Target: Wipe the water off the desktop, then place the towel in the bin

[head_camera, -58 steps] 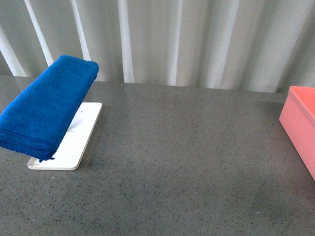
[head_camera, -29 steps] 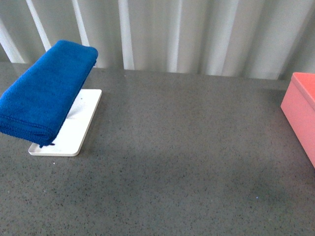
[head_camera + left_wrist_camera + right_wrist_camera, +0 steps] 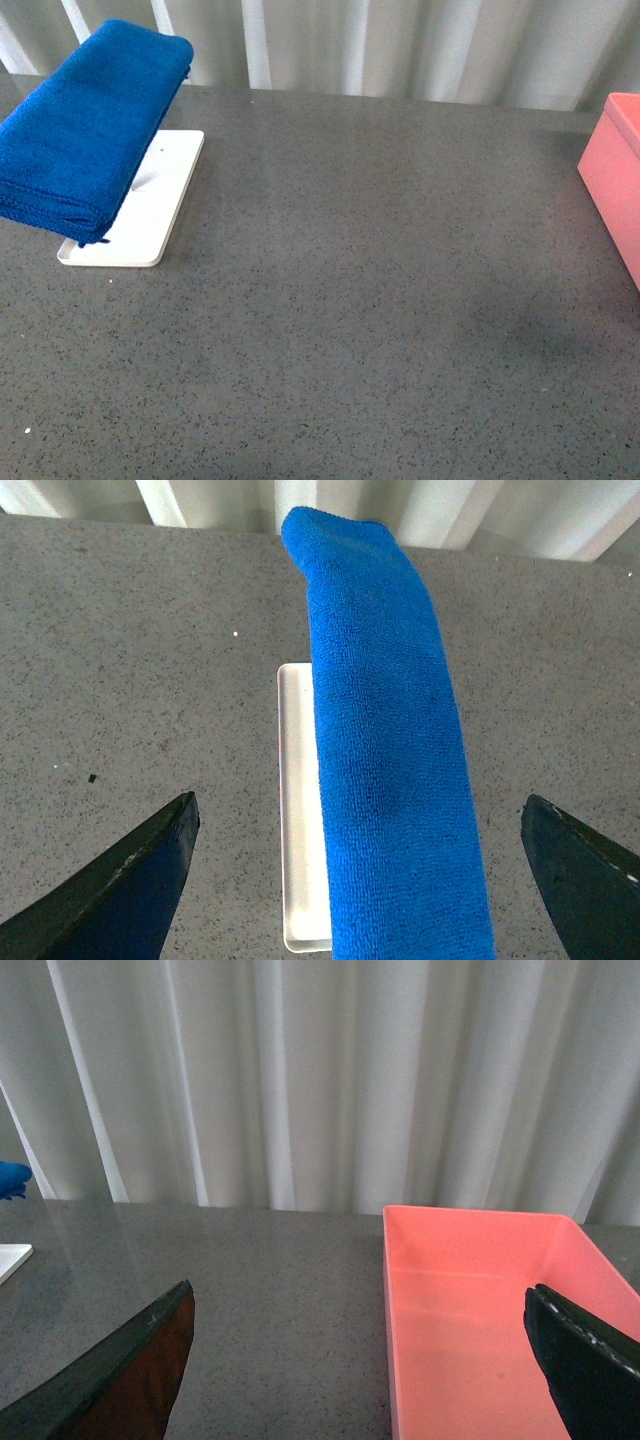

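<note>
Across the speckled desktop (image 3: pixel 380 300), the towel (image 3: pixel 85 125) sits upper left over a white tray (image 3: pixel 150 215). It is folded, plush and bright blue, its long axis running from the near-left edge away toward the curtain (image 3: pixel 400 40). The left gripper (image 3: pixel 355 815) and right gripper (image 3: pixel 357 1295) both have jaws spread wide, holding nothing.

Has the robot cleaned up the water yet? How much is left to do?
Nothing looks done yet. The thick bright blue folded towel sits over the small white tray, untouched. In hand: the left gripper is open, lined up with the towel, holding nothing; the right gripper is open too. Left: grabbing it, wiping the speckled dark grey desktop, then the empty-looking salmon-pink plastic bin.
</note>
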